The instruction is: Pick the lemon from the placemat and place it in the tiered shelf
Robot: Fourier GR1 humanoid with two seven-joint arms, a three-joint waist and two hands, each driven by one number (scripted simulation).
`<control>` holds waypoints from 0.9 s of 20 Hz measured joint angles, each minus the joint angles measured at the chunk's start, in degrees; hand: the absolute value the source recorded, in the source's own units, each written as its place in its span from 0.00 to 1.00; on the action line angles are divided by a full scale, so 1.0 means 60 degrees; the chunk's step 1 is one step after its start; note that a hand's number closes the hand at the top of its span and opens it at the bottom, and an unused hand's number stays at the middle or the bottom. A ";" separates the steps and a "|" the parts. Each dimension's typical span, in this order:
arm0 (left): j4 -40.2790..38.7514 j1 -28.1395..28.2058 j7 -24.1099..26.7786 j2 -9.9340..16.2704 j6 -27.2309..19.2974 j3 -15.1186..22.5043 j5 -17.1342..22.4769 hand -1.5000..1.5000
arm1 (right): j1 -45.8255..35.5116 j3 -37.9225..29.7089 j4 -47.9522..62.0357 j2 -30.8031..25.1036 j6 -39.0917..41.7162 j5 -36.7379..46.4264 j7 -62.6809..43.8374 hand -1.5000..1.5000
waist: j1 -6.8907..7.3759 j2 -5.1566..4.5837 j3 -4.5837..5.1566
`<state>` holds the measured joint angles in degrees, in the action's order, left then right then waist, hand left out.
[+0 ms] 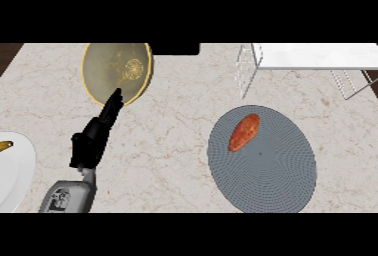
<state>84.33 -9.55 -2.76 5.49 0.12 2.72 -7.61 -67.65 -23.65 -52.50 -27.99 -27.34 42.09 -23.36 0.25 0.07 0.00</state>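
Observation:
A grey round placemat (273, 175) lies on the counter at the right. On its upper left part rests an orange-red elongated item (244, 132), looking more like a sweet potato than a lemon. The white tiered shelf (317, 56) with wire legs stands at the top right. My left hand (94, 137) is at the left with straight fingers pointing up towards a yellowish mat, holding nothing. It is far from the placemat. My right hand does not show.
A yellowish round mat (117, 72) with a pale pattern lies at the top left. A white plate (18, 170) with a yellow item at its edge shows at the left border. A dark object (177, 48) sits at the counter's back.

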 measured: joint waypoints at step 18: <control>-0.0009 0.0442 0.0302 0.0086 0.0007 -0.0298 0.0100 0.50 | 0.2350 -0.2573 -0.3307 -0.3180 0.3209 -0.2184 -0.3321 0.00 | -0.0400 0.0103 -0.0001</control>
<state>84.28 -6.89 -0.95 6.01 0.16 0.94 -7.01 -53.55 -39.09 -72.34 -47.07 -8.09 28.99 -43.29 -2.15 0.69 -0.01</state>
